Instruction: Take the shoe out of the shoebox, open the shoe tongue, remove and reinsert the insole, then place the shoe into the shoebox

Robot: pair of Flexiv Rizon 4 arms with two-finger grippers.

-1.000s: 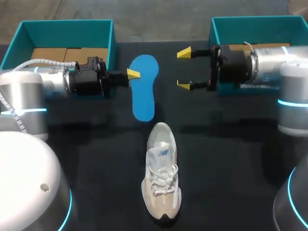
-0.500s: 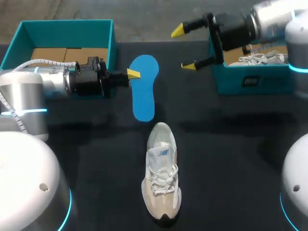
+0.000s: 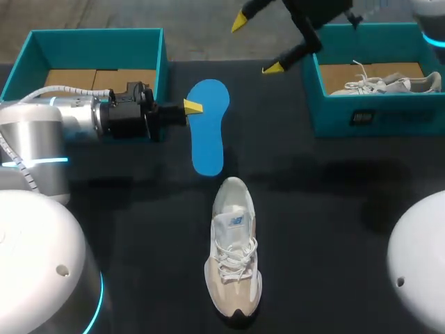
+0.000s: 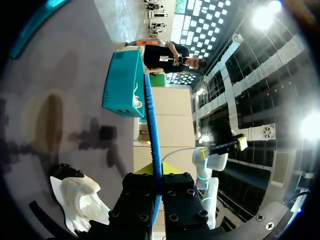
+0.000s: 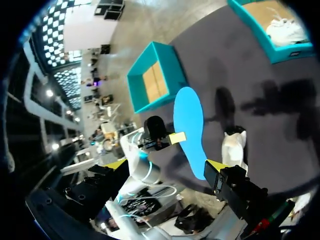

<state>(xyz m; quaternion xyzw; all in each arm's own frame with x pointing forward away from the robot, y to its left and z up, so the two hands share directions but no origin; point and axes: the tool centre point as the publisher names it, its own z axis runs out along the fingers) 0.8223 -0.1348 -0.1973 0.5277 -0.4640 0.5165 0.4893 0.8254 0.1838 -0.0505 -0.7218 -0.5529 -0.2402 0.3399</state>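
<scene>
A blue insole hangs over the table's far middle, held by one edge in my left gripper, which is shut on it. The left wrist view shows the insole edge-on between those fingers. A white and beige shoe lies on the black table nearer the front, toe toward the front edge. My right gripper is raised high at the back, open and empty, its yellow tips wide apart. From its wrist view the insole and shoe lie far below the right gripper.
A teal shoebox stands at the back left with a bare cardboard floor. A second teal shoebox at the back right holds another white shoe.
My right arm has swung up and back, away from the table, uncovering the right box and the shoe in it. The left arm, insole and shoe have not moved.
</scene>
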